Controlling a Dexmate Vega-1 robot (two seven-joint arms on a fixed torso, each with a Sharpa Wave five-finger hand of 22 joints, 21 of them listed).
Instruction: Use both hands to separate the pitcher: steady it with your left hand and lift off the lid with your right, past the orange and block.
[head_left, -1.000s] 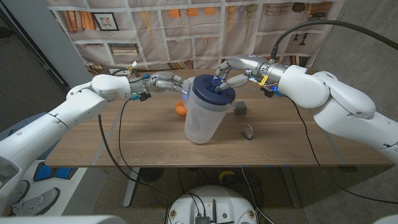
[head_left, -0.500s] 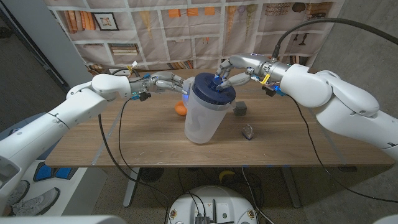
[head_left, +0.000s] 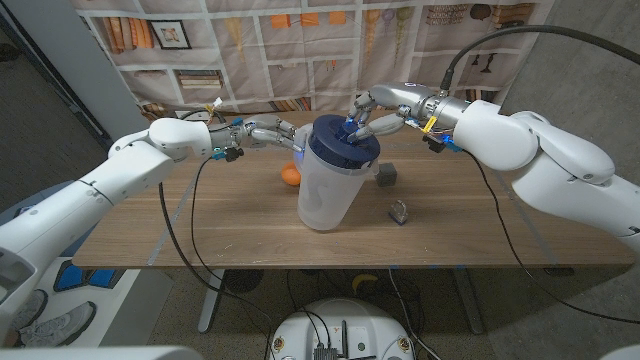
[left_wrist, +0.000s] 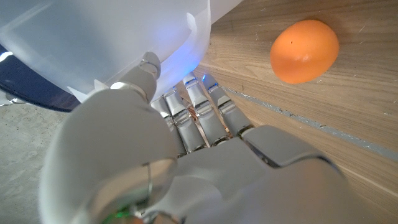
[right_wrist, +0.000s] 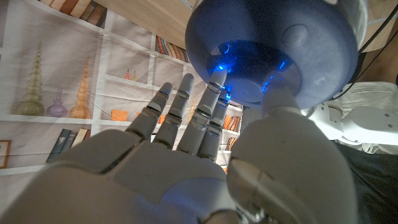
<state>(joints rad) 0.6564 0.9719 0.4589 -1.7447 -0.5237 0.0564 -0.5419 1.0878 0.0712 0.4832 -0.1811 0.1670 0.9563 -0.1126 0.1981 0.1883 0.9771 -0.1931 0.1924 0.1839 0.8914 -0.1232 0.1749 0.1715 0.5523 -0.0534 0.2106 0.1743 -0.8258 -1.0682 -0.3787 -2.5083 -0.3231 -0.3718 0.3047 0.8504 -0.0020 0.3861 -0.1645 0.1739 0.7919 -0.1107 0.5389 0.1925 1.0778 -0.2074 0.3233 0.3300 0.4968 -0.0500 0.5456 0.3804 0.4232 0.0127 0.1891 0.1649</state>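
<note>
A translucent white pitcher (head_left: 323, 195) stands mid-table with its dark blue lid (head_left: 342, 142) on top. My left hand (head_left: 272, 132) grips the pitcher's handle from the left; in the left wrist view its fingers (left_wrist: 196, 106) press against the pitcher wall (left_wrist: 112, 43). From the right, my right hand (head_left: 375, 118) pinches the lid, thumb and fingers in the lid's hollow (right_wrist: 273, 56). The orange (head_left: 290, 175) lies just left of the pitcher, behind it. The grey block (head_left: 385, 175) sits right of the pitcher.
A small grey stone-like object (head_left: 399, 211) lies on the wooden table (head_left: 200, 230) at the front right of the pitcher. A printed bookshelf backdrop (head_left: 300, 40) hangs behind the table. The orange (left_wrist: 305, 50) lies close beside my left hand (left_wrist: 186, 162).
My right hand has edged slightly up with the lid in its fingers. The left hand and the pitcher have stayed in place.
</note>
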